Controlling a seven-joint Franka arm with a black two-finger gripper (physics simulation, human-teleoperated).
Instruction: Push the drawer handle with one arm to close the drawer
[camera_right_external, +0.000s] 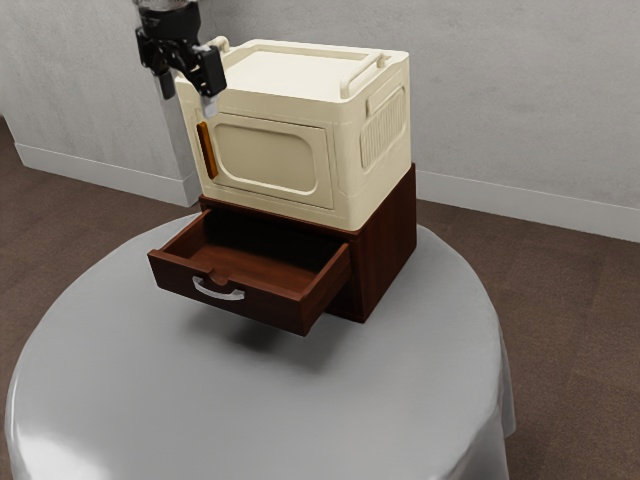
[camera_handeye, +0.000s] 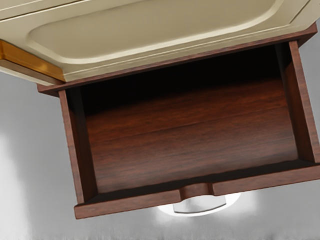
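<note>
Round, grey-draped table (camera_right_external: 200, 400); brown floor (camera_right_external: 570, 330), grey walls (camera_right_external: 520, 110).

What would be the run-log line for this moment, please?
drawer: open | handle: on drawer front, untouched | gripper: open, raised above drawer level | cream box: on cabinet | closing: not done

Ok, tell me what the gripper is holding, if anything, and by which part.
Nothing is held: the gripper hangs higher than the open drawer, its fingers apart with nothing between them, well away from the handle.
</note>
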